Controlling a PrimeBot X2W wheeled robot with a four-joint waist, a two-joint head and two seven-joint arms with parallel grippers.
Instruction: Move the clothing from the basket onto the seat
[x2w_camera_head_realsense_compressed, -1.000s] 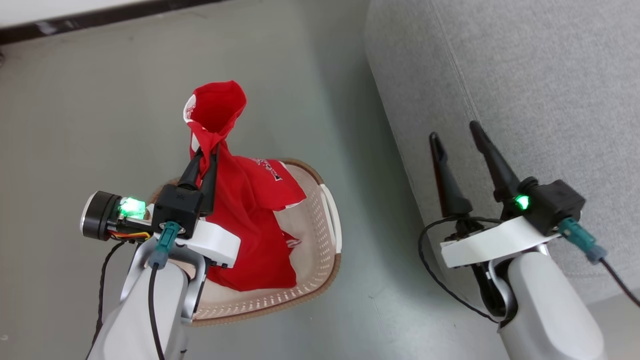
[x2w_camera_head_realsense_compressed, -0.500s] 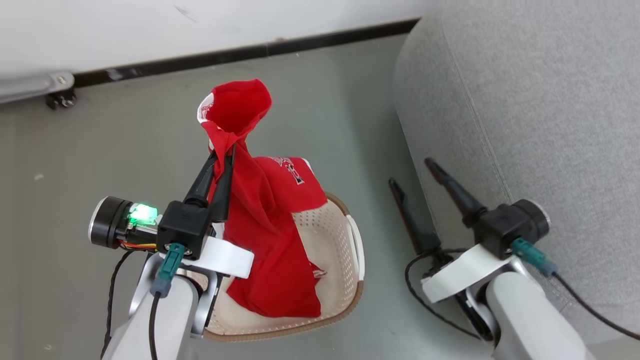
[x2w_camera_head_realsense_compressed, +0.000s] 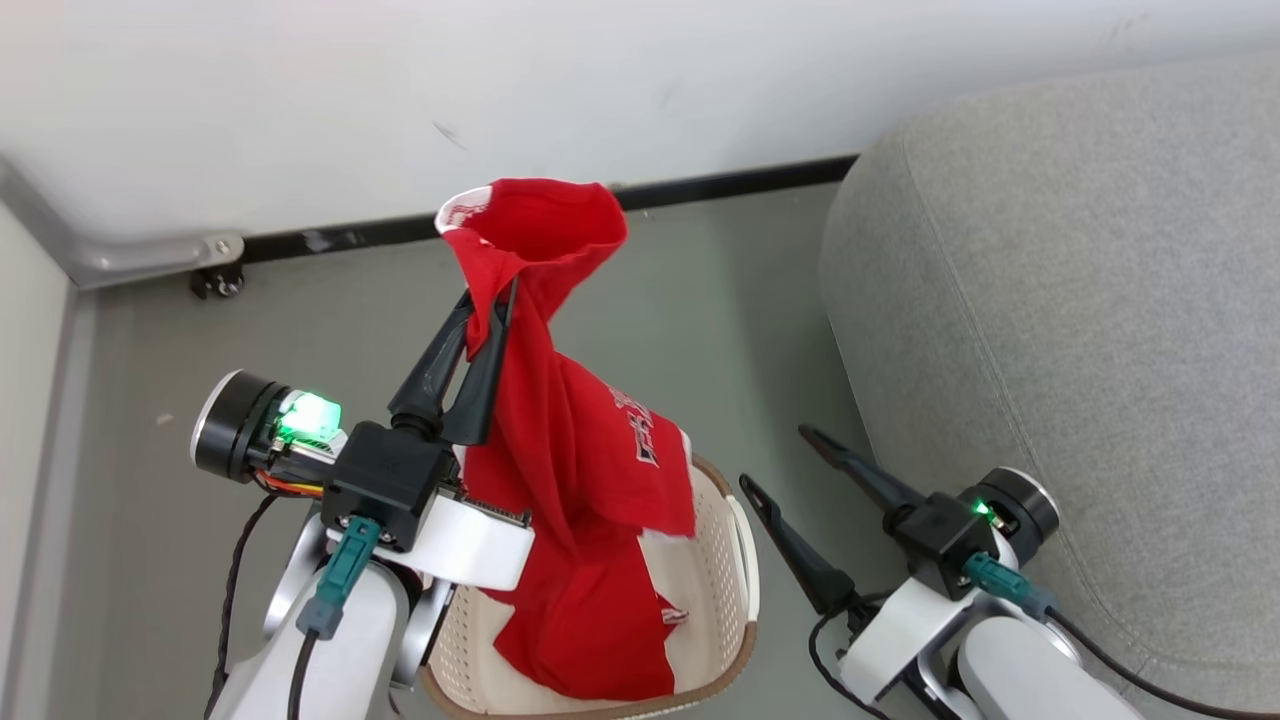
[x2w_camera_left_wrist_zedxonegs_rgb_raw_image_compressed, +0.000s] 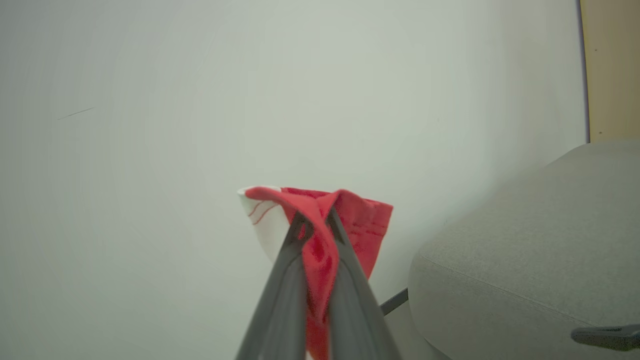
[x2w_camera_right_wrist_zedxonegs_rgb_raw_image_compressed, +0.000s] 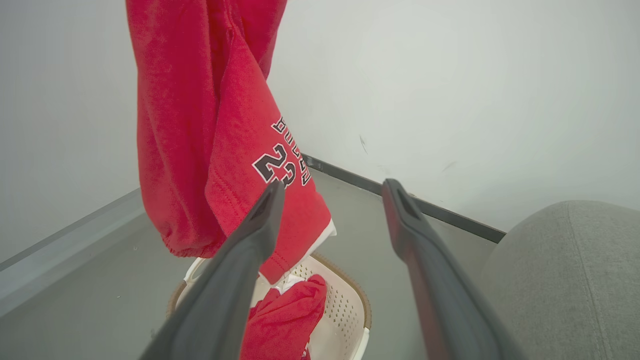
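One red garment is held above the basket, near left, pinched in the closed fingers of the left gripper; more clothing lies inside. None is seen on the seat, right. The right gripper is spread wide, empty.

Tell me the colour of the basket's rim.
Brown; basket rim shows best in the right wrist view.

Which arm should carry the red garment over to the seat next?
Left. The left claw is shut on the red garment, which hangs over the basket; the right claw is open and empty beside the seat.
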